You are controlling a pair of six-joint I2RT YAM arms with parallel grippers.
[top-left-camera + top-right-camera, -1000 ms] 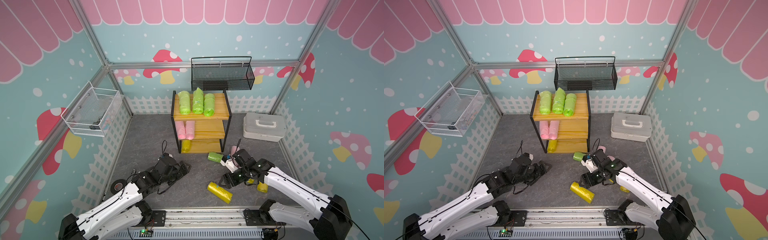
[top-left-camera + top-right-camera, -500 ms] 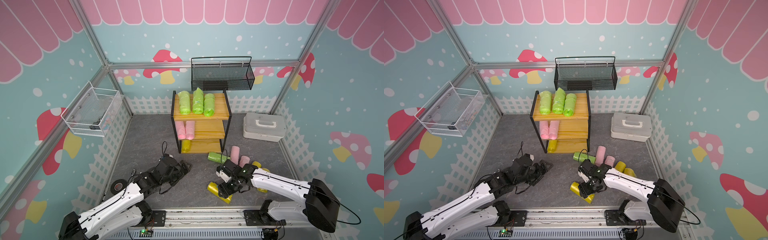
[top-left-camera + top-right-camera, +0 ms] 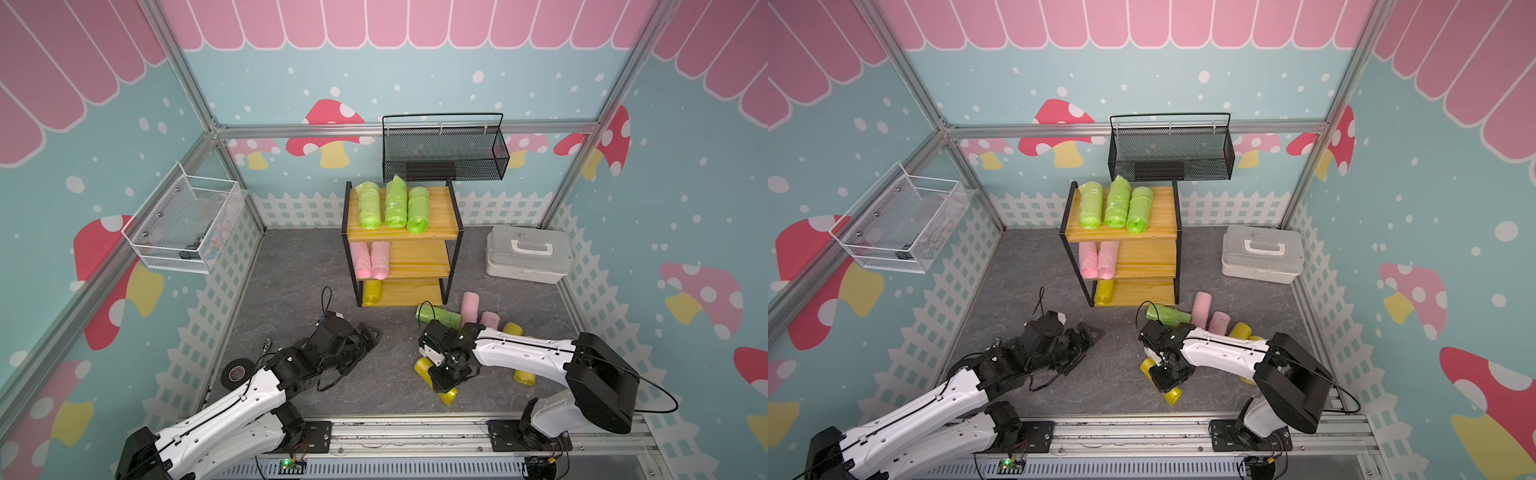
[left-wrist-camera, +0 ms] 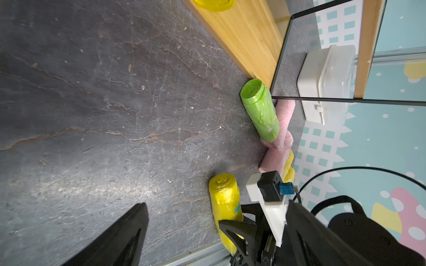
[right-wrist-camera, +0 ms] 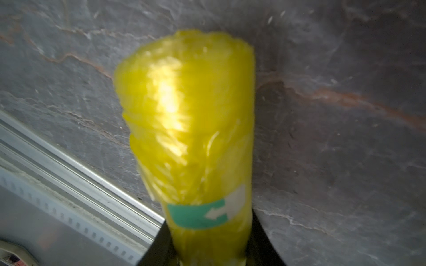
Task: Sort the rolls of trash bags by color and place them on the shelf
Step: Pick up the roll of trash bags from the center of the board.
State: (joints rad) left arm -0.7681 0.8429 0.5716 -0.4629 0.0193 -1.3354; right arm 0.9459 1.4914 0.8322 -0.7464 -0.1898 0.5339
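At the front edge of the table [image 3: 291, 270], in both top views, the right gripper [image 3: 446, 380] is clamped on a yellow roll [image 3: 450, 397]. The left gripper [image 3: 366, 336] hangs wide apart, empty.

Left wrist: the shelf [image 4: 244, 34] has room on its bottom board, but a green roll [image 4: 260, 110] lies just beside its corner.

Right wrist: the jaws squeeze near the label, so next I'd lift clear of the rail [image 5: 69, 184].

Three green rolls [image 3: 392, 206] lie atop the stepped wooden shelf [image 3: 438, 216], two pink rolls [image 3: 370, 259] mid-tier, one yellow roll [image 3: 372, 291] below; five loose rolls [image 3: 440, 318] cluster on the floor [image 3: 291, 270], a stray yellow roll [image 5: 186, 119] nearby.
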